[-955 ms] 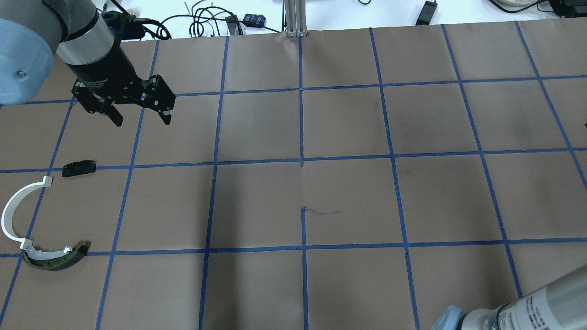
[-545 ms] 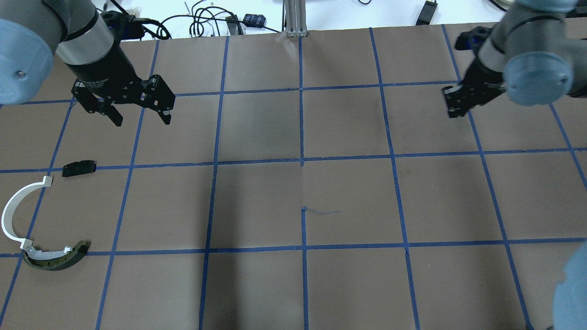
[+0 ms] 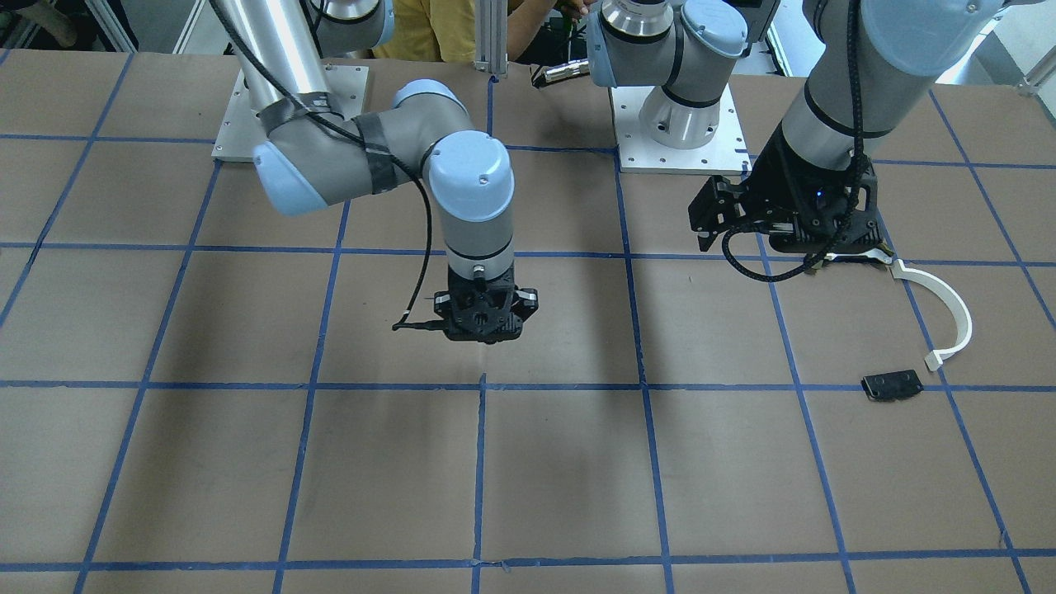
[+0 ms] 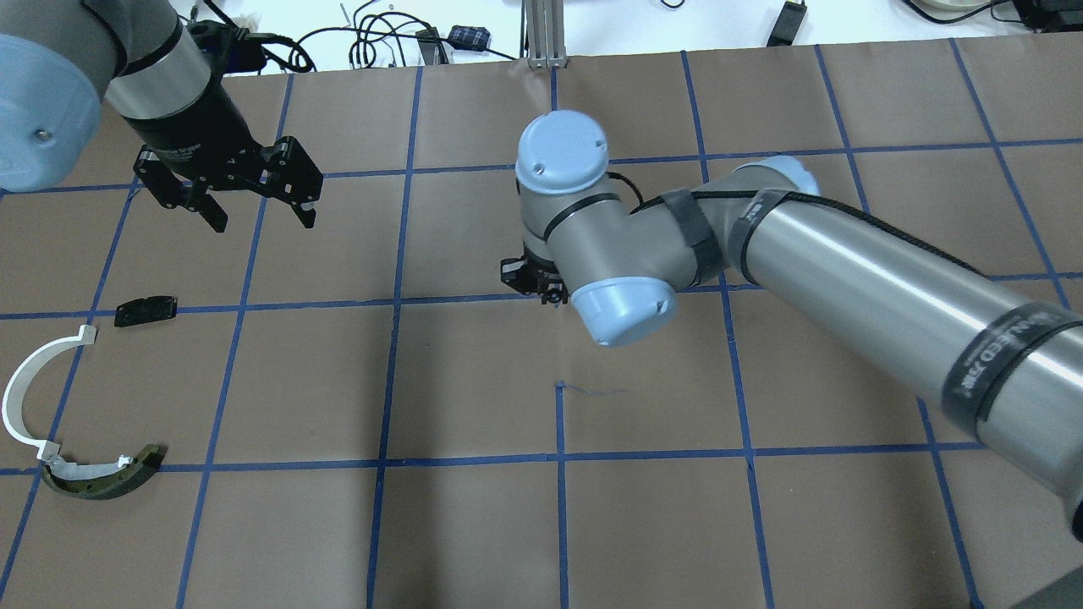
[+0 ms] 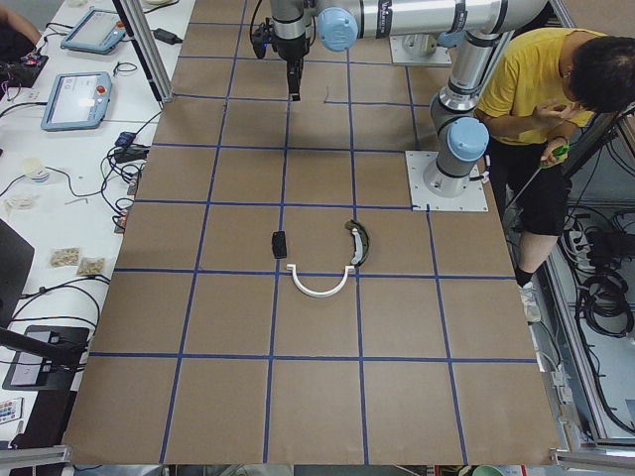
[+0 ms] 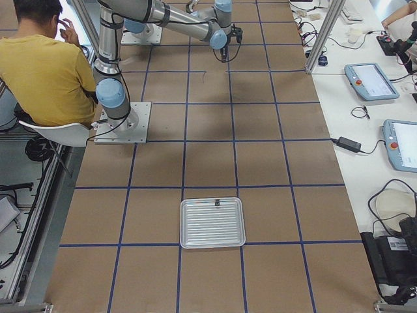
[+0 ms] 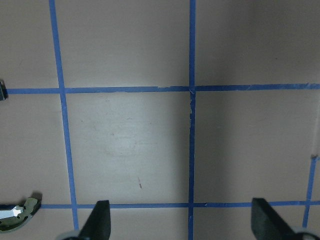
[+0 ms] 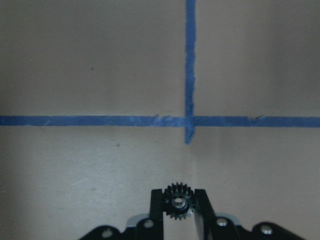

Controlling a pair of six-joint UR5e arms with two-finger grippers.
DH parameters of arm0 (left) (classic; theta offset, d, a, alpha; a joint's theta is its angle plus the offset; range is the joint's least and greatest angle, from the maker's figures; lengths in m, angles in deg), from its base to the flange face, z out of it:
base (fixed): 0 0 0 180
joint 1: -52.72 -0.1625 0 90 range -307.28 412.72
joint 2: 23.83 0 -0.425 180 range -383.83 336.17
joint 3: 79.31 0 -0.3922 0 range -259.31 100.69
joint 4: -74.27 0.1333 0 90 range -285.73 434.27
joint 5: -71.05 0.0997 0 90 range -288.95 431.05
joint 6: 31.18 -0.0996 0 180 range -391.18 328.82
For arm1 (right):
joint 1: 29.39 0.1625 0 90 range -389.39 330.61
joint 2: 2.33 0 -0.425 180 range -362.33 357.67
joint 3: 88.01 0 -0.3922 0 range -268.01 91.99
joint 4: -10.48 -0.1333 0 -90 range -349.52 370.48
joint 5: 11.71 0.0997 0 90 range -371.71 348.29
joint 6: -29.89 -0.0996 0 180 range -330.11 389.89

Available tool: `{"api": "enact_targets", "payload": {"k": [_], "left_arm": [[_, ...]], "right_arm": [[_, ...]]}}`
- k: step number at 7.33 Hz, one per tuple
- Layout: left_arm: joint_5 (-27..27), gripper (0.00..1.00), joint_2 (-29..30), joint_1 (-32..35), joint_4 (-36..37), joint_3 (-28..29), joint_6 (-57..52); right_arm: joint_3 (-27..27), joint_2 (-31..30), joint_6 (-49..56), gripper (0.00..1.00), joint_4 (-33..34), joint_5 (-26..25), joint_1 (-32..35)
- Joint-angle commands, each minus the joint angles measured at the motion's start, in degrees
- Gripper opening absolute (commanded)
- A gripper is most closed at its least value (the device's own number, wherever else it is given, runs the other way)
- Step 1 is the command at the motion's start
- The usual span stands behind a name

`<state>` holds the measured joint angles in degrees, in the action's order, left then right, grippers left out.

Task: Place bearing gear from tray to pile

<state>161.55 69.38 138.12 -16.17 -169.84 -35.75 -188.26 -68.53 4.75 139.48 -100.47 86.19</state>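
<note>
**A:** Right wrist-mounted view first; what shows?

**B:** The right gripper (image 8: 178, 199) points down at the table (image 8: 75, 60); its jaws are clamped on the bearing gear (image 8: 178, 202), a small black toothed wheel with a pale hub; the gear is held off the brown paper, near a crossing of blue tape lines (image 8: 189, 121).

**A:** And the left wrist-mounted view?

**B:** The left gripper (image 7: 182, 222) has its jaws spread wide with nothing between them; one end of the dark-and-tan curved piece (image 7: 17, 216) peeks in at the lower left.

**A:** Overhead exterior?

**B:** The left gripper hangs over the far left of the table, jaws apart. The pile (image 4: 59, 461) lies on that side, nearer the robot; the black block (image 4: 145, 310) sits on a tape line; the white curved strip (image 4: 8, 399) is near it but apart; the dark-and-tan piece appears to touch the strip's near end. The right arm (image 4: 846, 254) reaches to the table's middle and its wrist hides most of its gripper, so the gear is well apart from the pile.

**A:** Front-facing?

**B:** The right gripper stands upright over the middle, on the view's left; the gear is too small to make out. The left gripper stands in front of the dark-and-tan piece; the block lies just beside one end of the strip.

**A:** The side views?

**B:** From exterior left, the three pile parts lie close together, with the right gripper far beyond them. From exterior right, the tray (image 6: 213, 246) sits at the near end, well apart from the right gripper; a tiny dark thing lies by its far rim, too small to identify.
</note>
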Motion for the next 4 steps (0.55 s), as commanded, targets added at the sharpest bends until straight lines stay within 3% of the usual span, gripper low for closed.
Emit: {"api": "enact_targets", "payload": {"k": [1,2,3,4], "left_arm": [[-0.4,1.0,0.7,0.3,0.3,0.1,-0.3],[-0.5,1.0,1.4,0.4,2.5,0.1,0.0],[-0.3,1.0,1.7,0.3,3.3,0.0,0.0],[-0.5,1.0,1.9,0.1,3.3,0.1,1.0]], "right_arm": [[-1.3,2.0,-3.3,0.34,4.2,2.3,2.4],[-1.4,2.0,-2.6,0.99,4.5,2.5,1.9],[0.7,0.0,2.9,1.0,4.0,2.3,-1.7],[2.0,-3.3,15.3,1.0,-3.2,1.6,-9.2]]}}
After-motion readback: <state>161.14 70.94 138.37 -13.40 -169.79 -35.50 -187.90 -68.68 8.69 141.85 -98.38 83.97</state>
